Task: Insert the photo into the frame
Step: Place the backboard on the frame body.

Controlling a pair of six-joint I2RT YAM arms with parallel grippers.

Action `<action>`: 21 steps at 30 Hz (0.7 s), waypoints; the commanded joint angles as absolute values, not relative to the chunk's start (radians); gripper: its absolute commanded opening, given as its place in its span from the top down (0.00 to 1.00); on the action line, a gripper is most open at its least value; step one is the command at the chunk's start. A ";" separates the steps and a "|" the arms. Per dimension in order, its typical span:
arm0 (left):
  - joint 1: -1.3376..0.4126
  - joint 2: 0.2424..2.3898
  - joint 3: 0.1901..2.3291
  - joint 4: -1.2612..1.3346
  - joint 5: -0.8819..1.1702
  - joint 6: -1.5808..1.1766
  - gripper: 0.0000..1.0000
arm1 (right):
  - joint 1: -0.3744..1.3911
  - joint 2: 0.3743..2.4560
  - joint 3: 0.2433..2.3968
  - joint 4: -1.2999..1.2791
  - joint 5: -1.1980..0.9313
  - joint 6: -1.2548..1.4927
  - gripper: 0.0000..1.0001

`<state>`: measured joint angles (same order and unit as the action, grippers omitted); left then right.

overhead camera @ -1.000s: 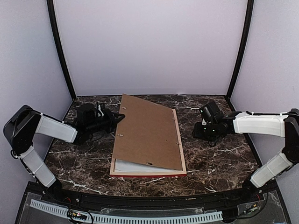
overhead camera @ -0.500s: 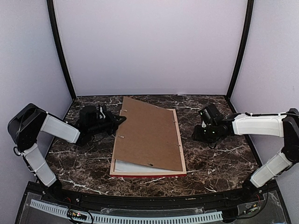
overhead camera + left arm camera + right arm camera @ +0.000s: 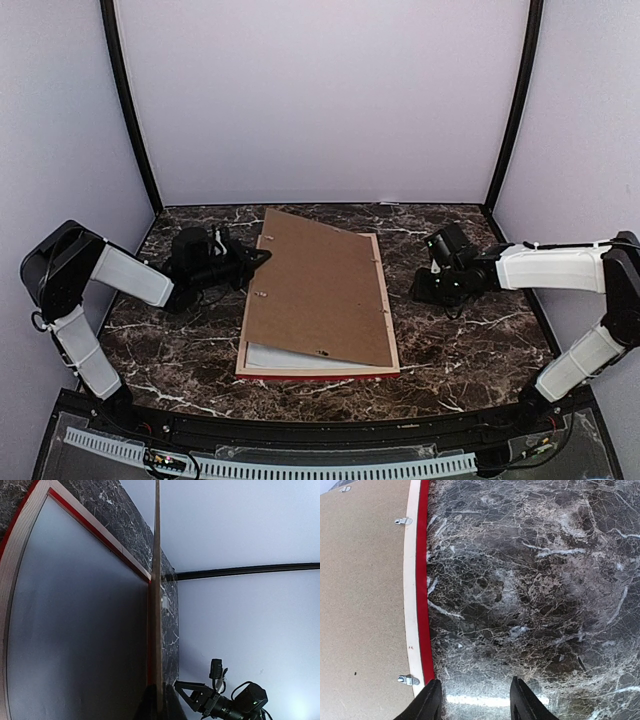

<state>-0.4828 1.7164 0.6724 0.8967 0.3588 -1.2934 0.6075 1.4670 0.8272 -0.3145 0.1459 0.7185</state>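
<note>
– Starting at the near edge, how did the thin-railed rectangular frame, red in front and pale wood behind, lie?

– Face down on the dark marble counter. A pale sheet showed at its near end, under the plain brown backing board. Whether that sheet was the photo's back I could not tell, since no printed face was visible.

– What had changed?

– The board's far left corner had sunk a little within the last second and drawn in towards the frame. It was skewed, though, and stood raised along that side. I judged the board was being lowered to close the frame, so the job looked nearly done, provided the photo really was underneath.

– And the arms?

– The left arm reached in low from the side, its jaws pinched tight on the board's left edge. The right arm stretched level over the counter. Its jaws were parted with nothing between them, just beside the frame's right rail.
</note>
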 commanded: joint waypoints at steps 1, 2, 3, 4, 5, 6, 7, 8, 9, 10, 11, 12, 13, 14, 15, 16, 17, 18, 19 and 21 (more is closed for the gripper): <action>-0.491 1.709 0.716 0.966 0.394 -1.277 1.00 | 0.603 1.476 0.818 -0.285 0.137 0.719 0.53; -0.491 1.710 0.717 0.961 0.394 -1.273 1.00 | 0.602 1.475 0.818 -0.286 0.137 0.719 0.53; -0.491 1.710 0.719 0.959 0.394 -1.267 1.00 | 0.602 1.476 0.818 -0.285 0.134 0.718 0.53; -0.491 1.712 0.720 0.952 0.392 -1.263 1.00 | 0.603 1.476 0.818 -0.285 0.134 0.719 0.53; -0.491 1.712 0.721 0.950 0.392 -1.258 1.00 | 0.603 1.477 0.818 -0.284 0.132 0.718 0.53; -0.491 1.713 0.721 0.946 0.392 -1.255 1.00 | 0.603 1.478 0.818 -0.283 0.132 0.719 0.53; -0.491 1.714 0.721 0.945 0.391 -1.251 1.00 | 0.603 1.479 0.817 -0.282 0.131 0.718 0.53; -0.491 1.716 0.720 0.944 0.390 -1.250 1.00 | 0.603 1.480 0.816 -0.281 0.129 0.719 0.53; -0.491 1.718 0.720 0.943 0.391 -1.248 1.00 | 0.603 1.481 0.816 -0.279 0.128 0.718 0.53; -0.491 1.720 0.720 0.943 0.390 -1.247 1.00 | 0.603 1.484 0.816 -0.277 0.125 0.718 0.53; -0.491 1.721 0.719 0.943 0.389 -1.246 1.00 | 0.603 1.486 0.815 -0.274 0.121 0.719 0.53; -0.491 1.724 0.719 0.943 0.388 -1.245 1.00 | 0.602 1.487 0.815 -0.272 0.118 0.720 0.53; -0.491 1.726 0.719 0.942 0.388 -1.241 1.00 | 0.602 1.489 0.813 -0.269 0.116 0.721 0.53; -0.491 1.727 0.721 0.939 0.386 -1.237 1.00 | 0.602 1.491 0.813 -0.267 0.114 0.722 0.53; -0.491 1.727 0.721 0.938 0.386 -1.230 1.00 | 0.603 1.493 0.813 -0.265 0.112 0.721 0.53; -0.491 1.728 0.720 0.935 0.383 -1.227 1.00 | 0.603 1.495 0.814 -0.263 0.110 0.721 0.53; -0.491 1.727 0.720 0.935 0.381 -1.221 1.00 | 0.603 1.497 0.813 -0.263 0.109 0.722 0.53; -0.491 1.727 0.721 0.932 0.379 -1.218 1.00 | 0.603 1.498 0.813 -0.262 0.108 0.721 0.53; -0.491 1.727 0.722 0.930 0.378 -1.212 1.00 | 0.603 1.500 0.813 -0.262 0.107 0.720 0.53; -0.491 1.725 0.723 0.928 0.373 -1.205 1.00 | 0.602 1.502 0.813 -0.259 0.105 0.722 0.53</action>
